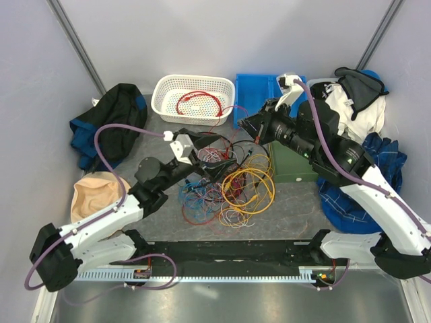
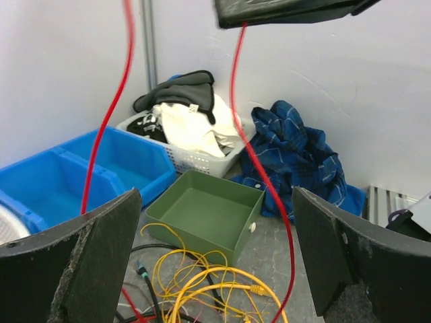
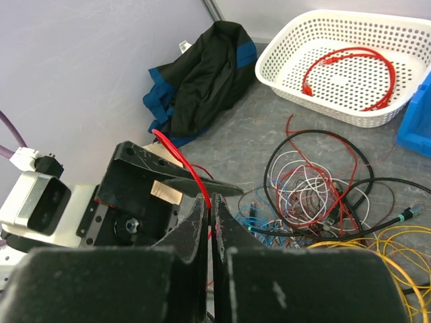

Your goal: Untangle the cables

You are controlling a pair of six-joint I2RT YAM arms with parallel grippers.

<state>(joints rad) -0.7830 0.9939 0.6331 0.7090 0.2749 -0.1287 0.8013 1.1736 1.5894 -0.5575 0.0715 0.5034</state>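
Right gripper (image 3: 210, 205) clamping thin red wire (image 3: 180, 156) above tangled multicolour cable pile (image 1: 225, 185) on grey table (image 1: 300, 202); left gripper (image 2: 215, 202) gaping wide. Wire looking light, floppy, snaggy, so grabbing near plug end probably working best.

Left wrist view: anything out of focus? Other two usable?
Left wrist: the left fingers are soft and dark close up, the green box and red cable sharp. Right wrist: the right fingers blurred, white basket crisp. Top external: evenly lit, sharp, no glare on the cables.
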